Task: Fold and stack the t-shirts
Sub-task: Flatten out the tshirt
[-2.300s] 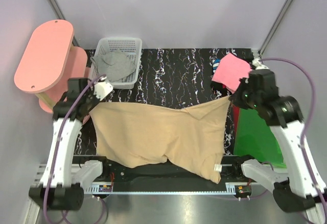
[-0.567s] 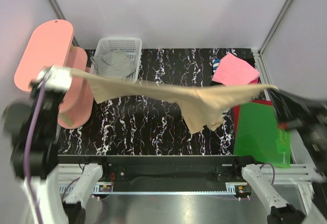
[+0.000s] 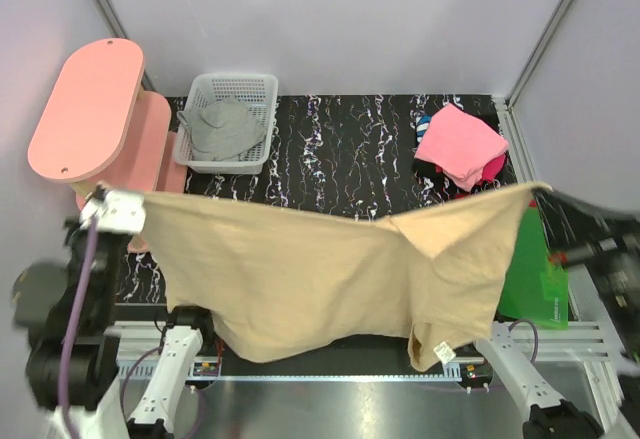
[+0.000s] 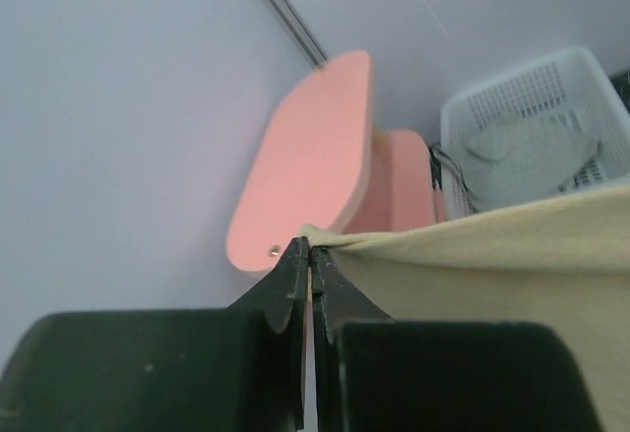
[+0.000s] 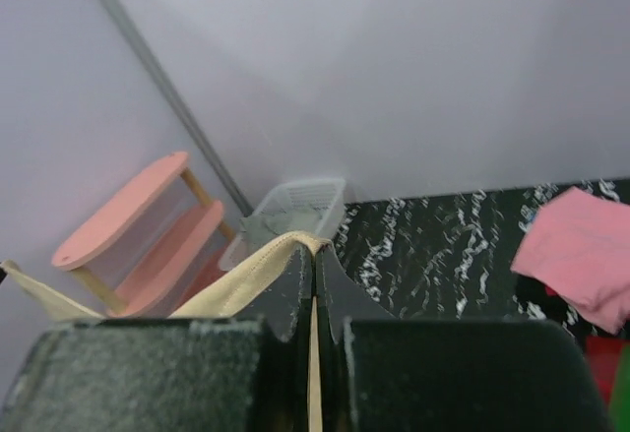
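The tan t-shirt [image 3: 320,279] hangs spread between both raised grippers, high above the table, its lower edge and white label [image 3: 444,352] drooping over the near edge. My left gripper [image 3: 128,202] is shut on its left corner [image 4: 325,239]. My right gripper [image 3: 543,191] is shut on its right corner [image 5: 295,243]. The grey t-shirt [image 3: 225,129] lies crumpled in the white mesh basket [image 3: 232,84]. The pink t-shirt [image 3: 462,145] lies folded at the back right of the table.
A pink three-tier shelf [image 3: 90,109] stands at the back left beside the basket. The flat green sheet [image 3: 535,279] lies at the right, partly behind the hanging shirt. Dark and red cloth [image 3: 480,174] lies under the pink shirt.
Both arms lifted the tan shirt off the table and swung it up; it now hangs spread out nearer the camera and lower than 0.6 s ago, when it was stretched thin across the table.
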Robot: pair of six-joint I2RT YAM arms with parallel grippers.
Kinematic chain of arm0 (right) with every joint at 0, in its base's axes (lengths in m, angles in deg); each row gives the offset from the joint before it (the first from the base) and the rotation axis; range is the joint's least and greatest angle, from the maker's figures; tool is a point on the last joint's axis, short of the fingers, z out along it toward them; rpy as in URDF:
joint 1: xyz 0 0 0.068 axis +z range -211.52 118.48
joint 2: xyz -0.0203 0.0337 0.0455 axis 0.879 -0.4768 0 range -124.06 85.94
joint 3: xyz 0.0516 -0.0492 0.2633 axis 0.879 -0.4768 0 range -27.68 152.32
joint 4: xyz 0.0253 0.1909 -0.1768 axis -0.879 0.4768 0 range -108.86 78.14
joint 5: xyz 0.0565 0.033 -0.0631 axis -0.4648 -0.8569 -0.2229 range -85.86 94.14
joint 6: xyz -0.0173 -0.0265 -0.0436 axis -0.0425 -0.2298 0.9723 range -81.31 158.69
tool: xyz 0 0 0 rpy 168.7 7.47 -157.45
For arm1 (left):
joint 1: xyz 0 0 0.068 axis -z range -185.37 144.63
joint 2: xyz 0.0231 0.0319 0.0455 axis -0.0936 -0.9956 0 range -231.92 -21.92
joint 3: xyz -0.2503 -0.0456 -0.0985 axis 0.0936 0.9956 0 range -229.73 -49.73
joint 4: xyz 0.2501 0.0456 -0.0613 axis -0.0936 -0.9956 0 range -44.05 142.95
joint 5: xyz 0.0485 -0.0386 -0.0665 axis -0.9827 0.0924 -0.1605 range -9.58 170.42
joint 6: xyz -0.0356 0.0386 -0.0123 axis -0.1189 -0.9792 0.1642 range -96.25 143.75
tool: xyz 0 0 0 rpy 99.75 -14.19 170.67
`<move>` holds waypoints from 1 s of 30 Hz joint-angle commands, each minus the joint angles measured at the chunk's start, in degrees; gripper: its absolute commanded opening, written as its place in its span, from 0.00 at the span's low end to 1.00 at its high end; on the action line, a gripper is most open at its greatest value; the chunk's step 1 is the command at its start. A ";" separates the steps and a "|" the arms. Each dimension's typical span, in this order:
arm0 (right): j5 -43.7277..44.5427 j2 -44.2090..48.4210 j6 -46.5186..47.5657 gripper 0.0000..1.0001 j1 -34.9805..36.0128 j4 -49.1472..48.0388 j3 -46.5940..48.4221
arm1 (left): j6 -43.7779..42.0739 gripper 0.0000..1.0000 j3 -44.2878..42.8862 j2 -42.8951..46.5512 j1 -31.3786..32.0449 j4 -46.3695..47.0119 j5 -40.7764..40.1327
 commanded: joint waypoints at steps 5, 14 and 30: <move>16.33 -19.84 3.03 0.00 -0.12 -7.46 -16.53 | -4.37 0.00 23.41 -20.56 -0.05 16.14 -1.52; 19.06 -37.43 -0.92 0.00 -0.29 -15.90 -30.52 | -10.96 0.00 29.85 -50.18 -0.05 27.06 -10.12; 15.72 -51.68 -2.59 0.00 -0.29 -16.70 -25.25 | -11.15 0.00 20.97 -68.49 -0.05 31.72 -18.22</move>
